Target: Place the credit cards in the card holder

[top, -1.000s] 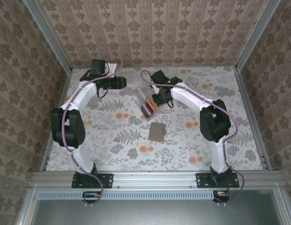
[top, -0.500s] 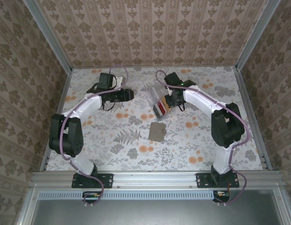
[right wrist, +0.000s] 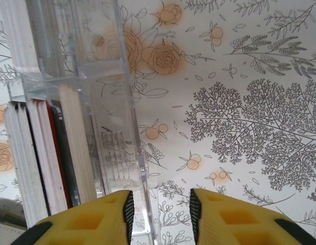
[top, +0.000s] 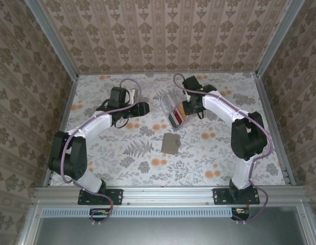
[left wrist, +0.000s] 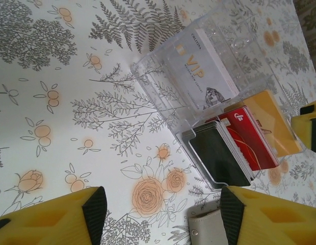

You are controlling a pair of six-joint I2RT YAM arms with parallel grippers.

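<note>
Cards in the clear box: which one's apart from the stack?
The white VIP card: it lies alone in its own section of the clear box, while the black card, red card and orange-yellow card sit stacked together.

Clear plastic box [top: 165, 98] at the far middle, floral tablecloth [top: 132, 148] — ferns, orange blossoms — patterned wallpaper walls [top: 163, 35], aluminium rail [top: 168, 194] along near edge

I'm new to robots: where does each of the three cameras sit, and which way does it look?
Top: above and behind the arms, looking down on the table; both arms show whole.
Left wrist: on the left arm, looking down past the left claw at the box of cards.
Right wrist: on the right arm, looking down past the right claw along the box's wall.
Shared: all three see the box and cards.
</note>
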